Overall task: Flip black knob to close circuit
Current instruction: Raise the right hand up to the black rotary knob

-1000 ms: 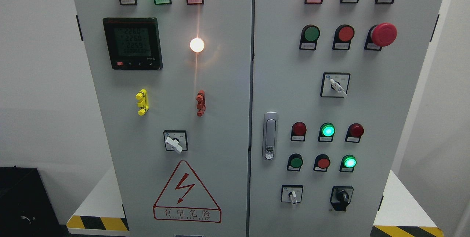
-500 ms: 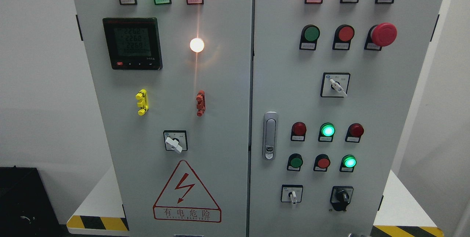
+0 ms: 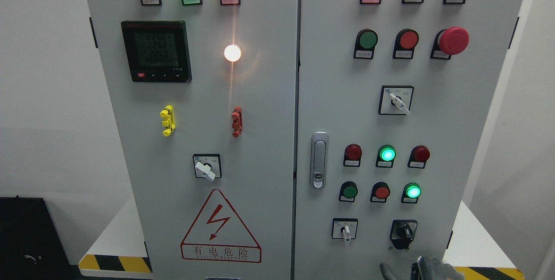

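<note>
At the bottom edge, right of the middle, I see my right hand [image 3: 422, 268] just entering the picture: grey fingertips [image 3: 427, 264] pointing up, too little of them in view for me to tell whether they are spread or curled. My left hand is out of sight. Just above the fingertips, apart from them, sits the black knob [image 3: 404, 231] on its black plate, low on the right door of the grey cabinet [image 3: 269, 98]. Left of it is a small white-handled switch [image 3: 345, 230]. Higher on that door, a green lamp [image 3: 386, 154] glows between two dark red ones, and a silver door latch [image 3: 319, 160] stands by the seam. Farther up I see a red mushroom button [image 3: 452, 40], and on the left door a digital meter [image 3: 156, 51].
</note>
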You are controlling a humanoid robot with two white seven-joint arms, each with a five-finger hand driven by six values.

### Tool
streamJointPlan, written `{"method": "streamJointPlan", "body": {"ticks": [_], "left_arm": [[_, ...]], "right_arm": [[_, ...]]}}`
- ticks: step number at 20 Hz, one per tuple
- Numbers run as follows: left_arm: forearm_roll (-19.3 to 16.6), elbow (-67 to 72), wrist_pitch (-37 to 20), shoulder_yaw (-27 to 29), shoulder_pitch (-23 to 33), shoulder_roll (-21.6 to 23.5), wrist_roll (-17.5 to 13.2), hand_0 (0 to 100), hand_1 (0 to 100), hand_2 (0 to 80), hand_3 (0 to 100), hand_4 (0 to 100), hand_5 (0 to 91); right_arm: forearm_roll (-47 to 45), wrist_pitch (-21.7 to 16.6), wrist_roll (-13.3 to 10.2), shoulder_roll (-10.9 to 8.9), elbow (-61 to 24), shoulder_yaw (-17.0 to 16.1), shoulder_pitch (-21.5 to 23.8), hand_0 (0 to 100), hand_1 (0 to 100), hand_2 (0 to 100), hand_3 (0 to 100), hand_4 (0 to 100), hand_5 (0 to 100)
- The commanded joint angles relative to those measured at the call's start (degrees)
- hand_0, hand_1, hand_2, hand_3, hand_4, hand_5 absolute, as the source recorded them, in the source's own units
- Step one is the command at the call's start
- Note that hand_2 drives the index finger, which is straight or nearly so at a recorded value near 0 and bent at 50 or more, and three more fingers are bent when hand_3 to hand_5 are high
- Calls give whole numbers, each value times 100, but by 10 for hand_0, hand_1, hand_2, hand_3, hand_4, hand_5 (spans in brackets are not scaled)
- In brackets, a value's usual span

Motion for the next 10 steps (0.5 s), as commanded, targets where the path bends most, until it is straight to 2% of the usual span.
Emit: {"method": "streamJointPlan", "body": {"ticks": [1,10], "left_arm": [[0,0,0,0,0,0,4,120,556,0,0,0,0],[0,0,0,0,0,0,4,120,556,0,0,0,0]], "right_arm": [[34,10,130,-186,167,-237,-259,0,0,899,1000,926,916],[113,10,174,-177,96,-246,-435,0,0,899,1000,925,914]]}}
